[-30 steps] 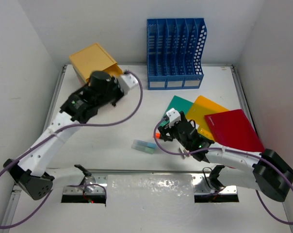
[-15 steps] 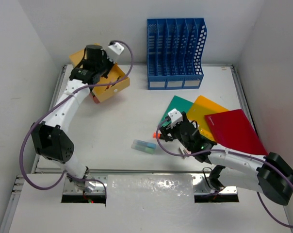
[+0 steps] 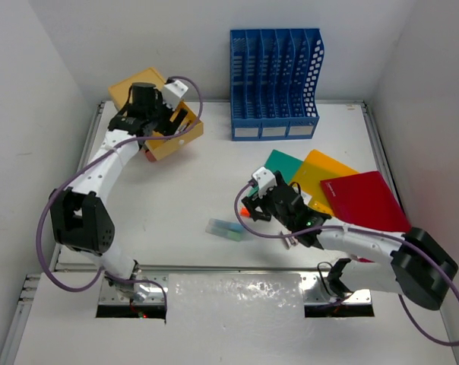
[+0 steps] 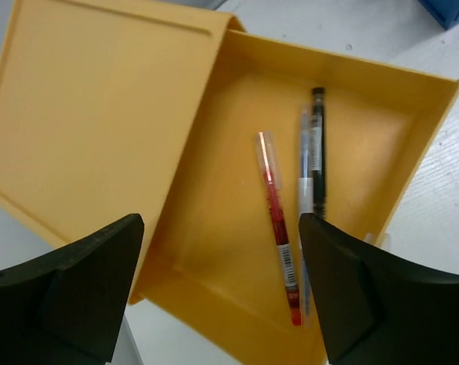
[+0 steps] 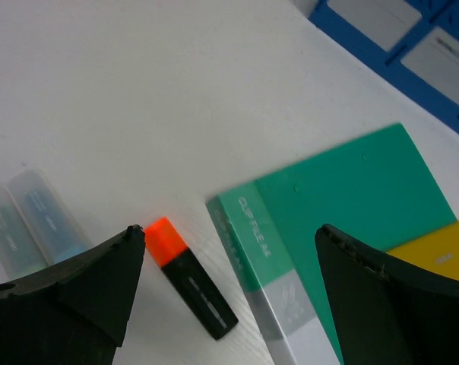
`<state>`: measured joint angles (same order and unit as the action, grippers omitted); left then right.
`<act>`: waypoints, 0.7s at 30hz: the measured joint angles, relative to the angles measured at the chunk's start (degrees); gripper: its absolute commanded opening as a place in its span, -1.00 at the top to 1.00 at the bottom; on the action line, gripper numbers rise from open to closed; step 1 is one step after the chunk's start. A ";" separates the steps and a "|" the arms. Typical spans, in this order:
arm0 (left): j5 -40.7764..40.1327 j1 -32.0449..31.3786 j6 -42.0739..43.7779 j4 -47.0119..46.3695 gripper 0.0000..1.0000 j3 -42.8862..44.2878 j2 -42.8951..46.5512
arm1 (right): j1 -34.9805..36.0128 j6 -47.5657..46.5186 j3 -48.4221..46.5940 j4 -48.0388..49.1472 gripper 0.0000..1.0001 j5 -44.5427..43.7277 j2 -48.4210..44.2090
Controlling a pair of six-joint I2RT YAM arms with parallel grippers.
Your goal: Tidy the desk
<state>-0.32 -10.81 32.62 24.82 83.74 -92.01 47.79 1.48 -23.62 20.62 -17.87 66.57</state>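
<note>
Change: left arm has shifted within the far-left area, and the drawer (image 4: pixel 366 137) now stands pulled out. The right arm has edged slightly left.
Desk: white tabletop (image 3: pixel 184 190) fills the walled enclosure, arm bases at its near edge.
Left arm: stretched to the far left. The left gripper (image 4: pixel 220 228) hangs over the open drawer, jaws spread wide, nothing between them.
Right arm: low across the near right. The right gripper (image 5: pixel 231 232) is above the orange-capped marker (image 5: pixel 188 277), jaws wide, empty.
Drawer: pulled from the yellow box (image 4: pixel 100 114). It holds a red pen (image 4: pixel 276 228), a clear pen (image 4: pixel 303 144) and a black pen (image 4: pixel 318 152), the last two side by side.
Folders: green folder (image 5: pixel 343 205), yellow folder (image 3: pixel 324 175) and red folder (image 3: pixel 366 201) fanned and overlapping on the right, with the marker just beside the green one.
Rack: blue file rack (image 3: pixel 275 76) at the far wall.
Hard to tell: pale translucent case (image 5: pixel 32 220) left of the marker, cut off in the right wrist view. The drawer's near corner runs out of frame.
</note>
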 measured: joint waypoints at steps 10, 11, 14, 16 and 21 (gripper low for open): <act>0.57 5.64 -6.75 -1.57 -0.59 8.28 3.06 | -0.02 -1.81 -21.22 4.28 0.08 11.87 18.03; 0.55 7.15 -8.09 -2.19 -0.59 11.39 1.92 | -0.02 -2.16 -24.17 5.40 0.25 13.05 20.74; 0.00 11.04 -11.28 -3.80 -0.59 19.41 -2.56 | -0.07 -2.38 -33.03 8.39 0.82 15.58 28.52; -1.18 12.90 -13.05 -5.03 -0.59 21.81 -5.68 | -0.22 -2.21 -38.91 9.81 1.00 16.52 33.64; -1.46 14.73 -16.46 -4.48 -0.59 24.30 -15.39 | -1.18 -0.81 -50.23 11.56 1.00 17.22 45.03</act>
<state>-1.78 3.92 16.16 20.34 108.05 -107.39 46.61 0.67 -73.84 32.18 -0.64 111.59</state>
